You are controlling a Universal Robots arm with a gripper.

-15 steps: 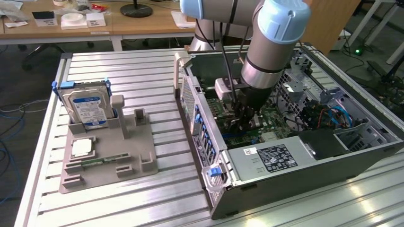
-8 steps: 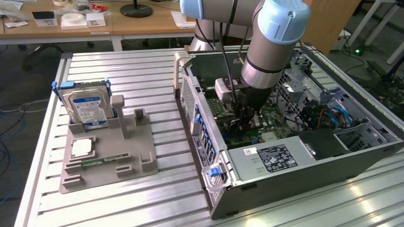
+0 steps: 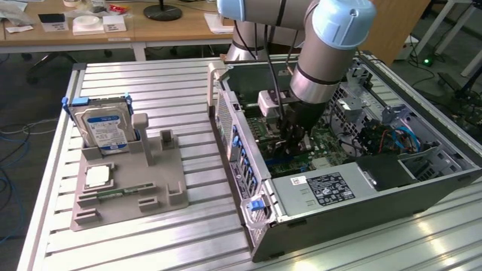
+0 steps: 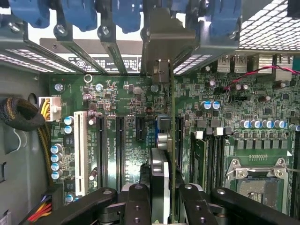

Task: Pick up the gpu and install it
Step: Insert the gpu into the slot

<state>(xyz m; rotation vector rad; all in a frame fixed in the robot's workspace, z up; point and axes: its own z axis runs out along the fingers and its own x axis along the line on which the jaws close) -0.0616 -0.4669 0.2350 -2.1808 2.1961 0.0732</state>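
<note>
My gripper (image 4: 164, 202) is shut on the gpu (image 4: 172, 117). In the wrist view the card stands edge-on between the two black fingers (image 4: 137, 201), its thin green edge running up over the motherboard (image 4: 126, 98). Its grey metal bracket (image 4: 161, 42) sits among the rear slot openings. The card's lower edge is over the slots near the middle of the board; I cannot tell whether it is seated. From outside, the gripper (image 3: 290, 138) reaches down into the open computer case (image 3: 249, 186), and the arm hides most of the card.
Blue slot latches (image 4: 75, 11) line the case's rear wall. An open processor socket (image 4: 255, 183) and braided cables (image 4: 21, 115) flank the slots. On the exterior view's left, a grey fixture (image 3: 154, 186) holds a hard drive (image 3: 105, 127). The power supply (image 3: 331, 189) fills the case's near end.
</note>
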